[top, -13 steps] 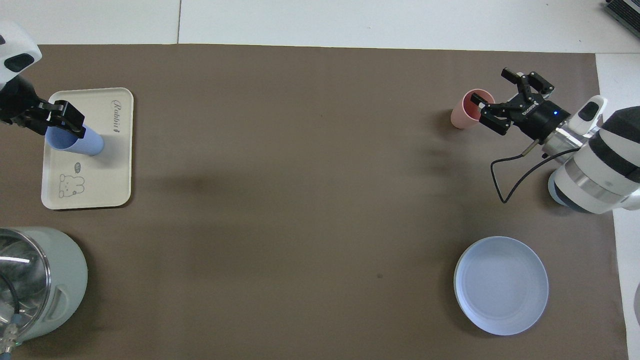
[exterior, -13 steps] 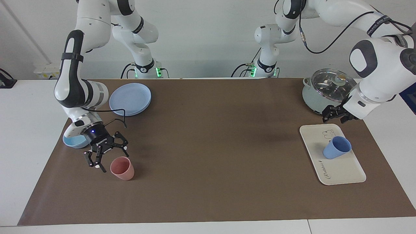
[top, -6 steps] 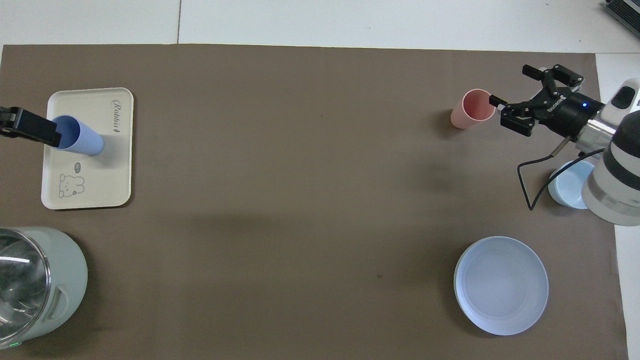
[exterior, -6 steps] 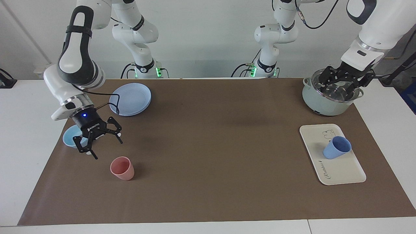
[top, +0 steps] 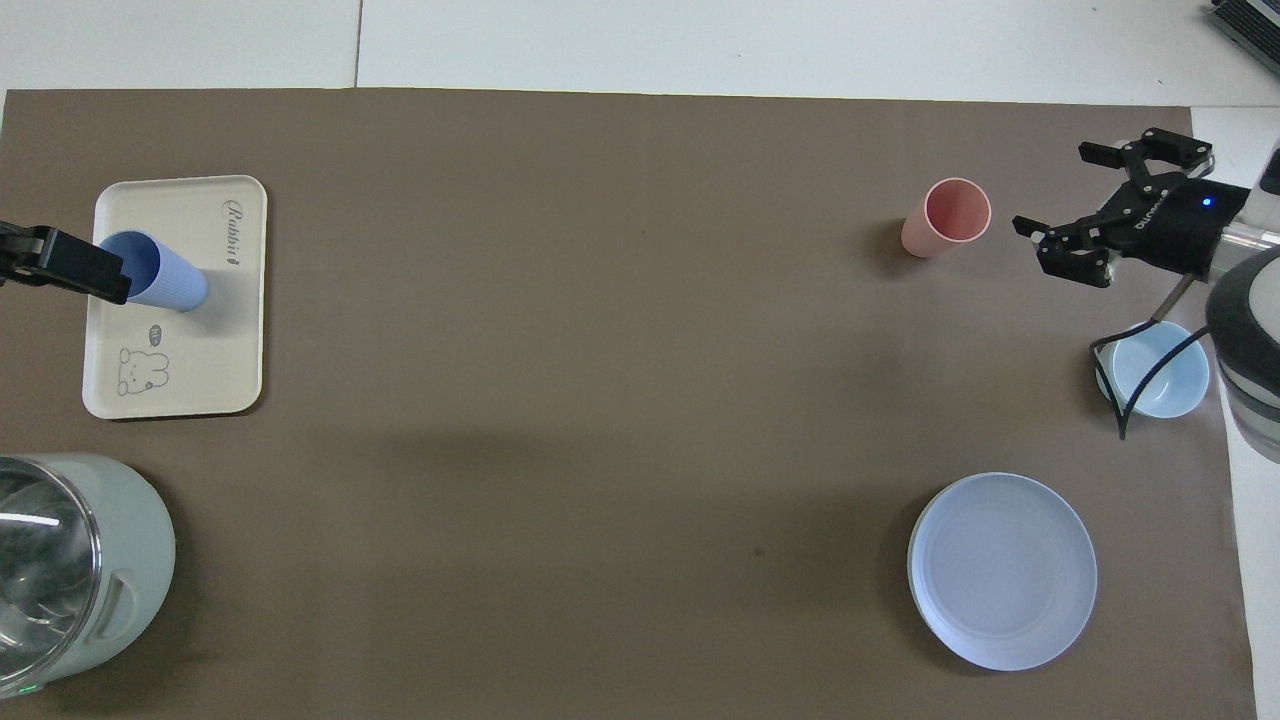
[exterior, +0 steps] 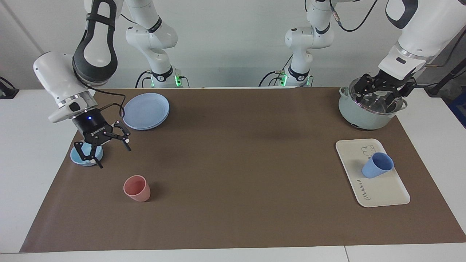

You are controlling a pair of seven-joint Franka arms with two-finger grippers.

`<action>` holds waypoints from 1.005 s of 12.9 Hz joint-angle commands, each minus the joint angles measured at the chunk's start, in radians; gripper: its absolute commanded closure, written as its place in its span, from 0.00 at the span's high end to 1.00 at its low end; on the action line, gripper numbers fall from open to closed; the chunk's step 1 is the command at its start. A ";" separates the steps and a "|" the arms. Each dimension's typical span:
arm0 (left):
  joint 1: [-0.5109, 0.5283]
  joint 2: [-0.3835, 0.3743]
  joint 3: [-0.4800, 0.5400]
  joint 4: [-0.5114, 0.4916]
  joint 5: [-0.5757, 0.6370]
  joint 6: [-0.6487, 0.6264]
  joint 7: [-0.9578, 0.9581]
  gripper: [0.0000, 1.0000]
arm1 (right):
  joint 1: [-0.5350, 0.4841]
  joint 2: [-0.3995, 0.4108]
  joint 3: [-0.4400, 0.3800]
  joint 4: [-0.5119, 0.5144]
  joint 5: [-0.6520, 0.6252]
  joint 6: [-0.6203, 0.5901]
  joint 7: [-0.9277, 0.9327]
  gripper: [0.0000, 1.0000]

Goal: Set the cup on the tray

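Observation:
The periwinkle-blue cup [exterior: 377,165] stands upright on the cream-white tray [exterior: 384,191], at the tray's half nearer to the robots. Nothing holds it. Cup [top: 160,283] and tray [top: 200,350] also show in the overhead view. My left gripper [exterior: 379,99] is open and empty, raised high above the tray; in the overhead view only its tip [top: 62,268] shows. My right gripper [exterior: 105,155] is open and empty, up in the air near, but apart from, the salmon-pink cup [exterior: 137,188]. It also shows in the overhead view [top: 1052,188].
A light-blue bowl [exterior: 78,157] and a round blue plate [exterior: 146,110] lie toward the right arm's end. A pale green pot with a glass lid [exterior: 364,114] stands nearer to the robots than the tray. A brown mat [exterior: 236,163] covers the table.
My right gripper has risen and drawn back from the pink cup toward the bowl. My left gripper rose higher above the tray, then barely moved. Both cups stayed put.

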 commanded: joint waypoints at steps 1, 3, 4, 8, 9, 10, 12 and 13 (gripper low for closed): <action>-0.014 -0.061 0.010 -0.116 0.014 0.083 -0.010 1.00 | -0.023 -0.040 0.001 -0.008 -0.231 -0.062 0.055 1.00; -0.014 -0.105 0.010 -0.209 0.014 0.134 -0.012 1.00 | -0.024 -0.063 0.001 0.001 -0.387 -0.107 0.087 1.00; -0.014 -0.118 0.010 -0.233 0.014 0.137 -0.018 1.00 | -0.022 -0.084 0.001 0.004 -0.476 -0.134 0.138 1.00; -0.014 -0.115 0.008 -0.222 0.012 0.128 -0.016 1.00 | -0.007 -0.141 0.014 0.015 -0.670 -0.240 0.401 1.00; -0.014 -0.116 0.008 -0.221 0.012 0.122 -0.016 1.00 | -0.005 -0.143 0.022 0.015 -0.675 -0.257 0.472 1.00; -0.014 -0.118 0.008 -0.218 0.012 0.111 -0.016 1.00 | 0.009 -0.146 0.030 0.015 -0.676 -0.265 0.533 1.00; -0.014 -0.116 0.008 -0.196 0.012 0.085 -0.016 1.00 | 0.045 -0.147 0.030 0.015 -0.690 -0.282 0.696 1.00; -0.014 -0.118 0.007 -0.194 0.012 0.085 -0.016 1.00 | 0.056 -0.147 0.033 0.015 -0.702 -0.304 0.823 1.00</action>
